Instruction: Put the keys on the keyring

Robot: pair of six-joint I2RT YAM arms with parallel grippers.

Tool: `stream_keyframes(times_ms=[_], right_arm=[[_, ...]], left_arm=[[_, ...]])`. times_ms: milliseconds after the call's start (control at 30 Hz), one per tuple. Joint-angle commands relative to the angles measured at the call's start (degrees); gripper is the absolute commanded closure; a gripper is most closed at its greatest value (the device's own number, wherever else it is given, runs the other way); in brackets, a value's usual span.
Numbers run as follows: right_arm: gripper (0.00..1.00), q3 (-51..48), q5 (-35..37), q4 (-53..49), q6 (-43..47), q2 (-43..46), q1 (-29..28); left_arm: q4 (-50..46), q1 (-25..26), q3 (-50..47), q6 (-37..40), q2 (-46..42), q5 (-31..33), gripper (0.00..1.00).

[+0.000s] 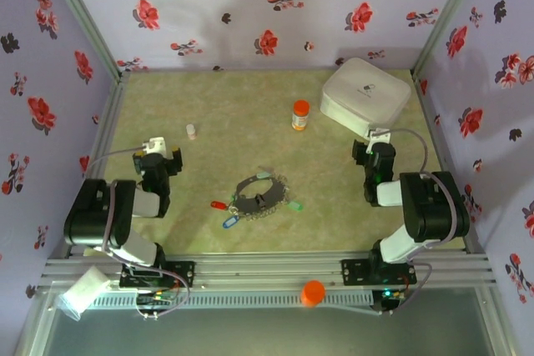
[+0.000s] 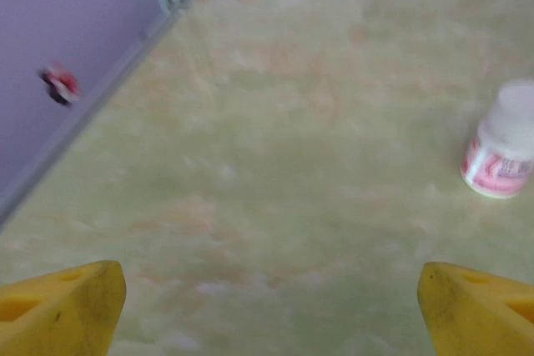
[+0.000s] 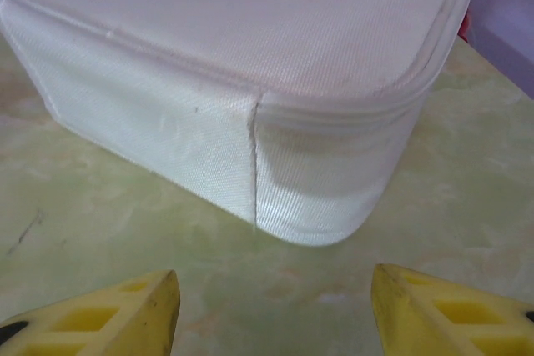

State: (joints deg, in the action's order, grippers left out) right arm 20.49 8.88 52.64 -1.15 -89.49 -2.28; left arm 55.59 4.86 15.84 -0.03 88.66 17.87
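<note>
The keyring is seen on the green tabletop between the left gripper and right gripper, both spread and empty, with tagged keys at its rim, and is judged light, stiff and slippery, best pinched across a bare stretch of hoop.

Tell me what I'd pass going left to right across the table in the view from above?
Left gripper → little white bottle → keyring → orange-capped bottle → white case.
</note>
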Motion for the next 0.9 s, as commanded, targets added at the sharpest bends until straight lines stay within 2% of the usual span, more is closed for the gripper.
stream_keyframes(times_ms=[0, 67, 100, 567, 633, 733, 833, 867], right_arm=[[0.37, 1.9, -2.7, -2.2, -2.8, 0.3, 1.4], [0.37, 2.1, -2.8, -2.5, -3.1, 0.1, 1.7], [0.38, 2.2, -2.7, -2.6, -3.3, 0.1, 1.8], [0.36, 2.4, -2.0, -3.1, -4.0, 0.1, 2.1], [0.35, 2.4, -2.0, -3.1, -4.0, 0.1, 2.1], [0.35, 2.5, -2.0, -3.1, -4.0, 0.0, 2.1], [0.27, 2.5, -2.0, -3.2, -3.9, 0.0, 2.1], [0.17, 2.4, -2.0, -3.1, -3.8, 0.2, 2.1]], left_arm=[[-0.5, -1.5, 4.9, 0.8, 0.0, -4.1, 0.02], [-3.4, -2.8, 6.1, -1.4, -0.3, -2.2, 0.0], [-1.6, -3.0, 5.7, -3.4, 0.2, 0.0, 0.0], [-2.8, -2.6, 6.0, -2.2, 0.2, -2.1, 0.0], [-3.3, -2.9, 6.4, -2.2, 0.1, -3.1, 0.0], [-5.1, -3.5, 7.1, -0.3, 0.1, -8.1, 0.0], [-5.5, -4.2, 7.3, -0.8, -0.1, -9.5, 0.0], [-5.3, -4.2, 7.1, -0.7, -0.1, -9.5, 0.0]])
